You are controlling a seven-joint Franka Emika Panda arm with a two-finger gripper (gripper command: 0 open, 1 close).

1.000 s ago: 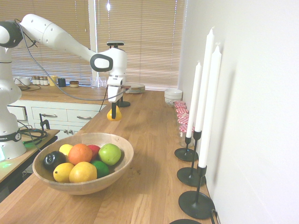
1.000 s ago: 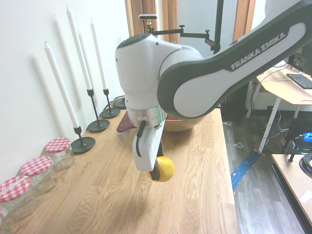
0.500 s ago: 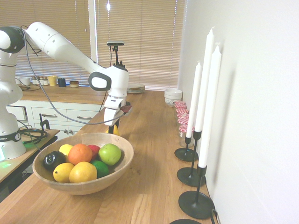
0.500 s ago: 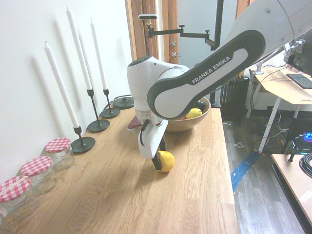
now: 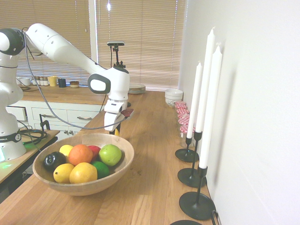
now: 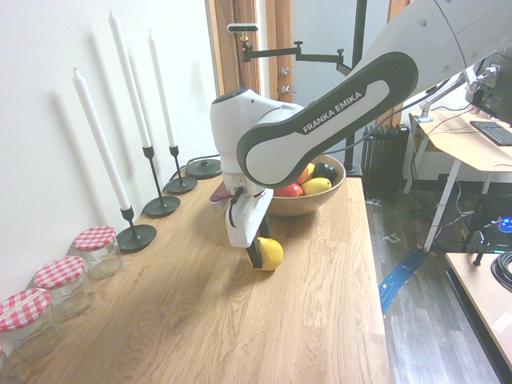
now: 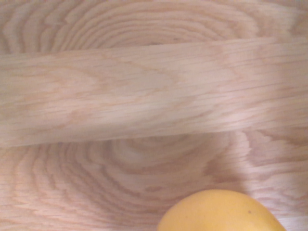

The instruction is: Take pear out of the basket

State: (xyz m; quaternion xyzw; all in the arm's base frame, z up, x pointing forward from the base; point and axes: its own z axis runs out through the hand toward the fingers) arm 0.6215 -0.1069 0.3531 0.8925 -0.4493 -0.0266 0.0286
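Note:
The pear (image 6: 270,253), glossy yellow, sits low at the wooden countertop (image 6: 320,320), a short way from the basket (image 6: 314,204). My gripper (image 6: 261,254) is shut on it, with a dark finger against its side. In the first exterior view the basket (image 5: 124,161) stands in front, and only a yellow sliver of the pear (image 5: 116,133) shows past its far rim, under the gripper (image 5: 114,131). The wrist view shows the rounded top of the pear (image 7: 219,211) just above bare wood grain.
Oranges, lemons, a green apple (image 5: 110,154) and a dark fruit fill the basket. Three white candles in black holders (image 5: 197,204) line the wall. Red-checked jars (image 6: 98,250) stand along the wall further on. White bowls (image 5: 174,96) sit at the counter's far end.
The arm has come down and drawn nearer the basket, carrying the pear from well above the counter to its surface. The grip has stayed shut on it.

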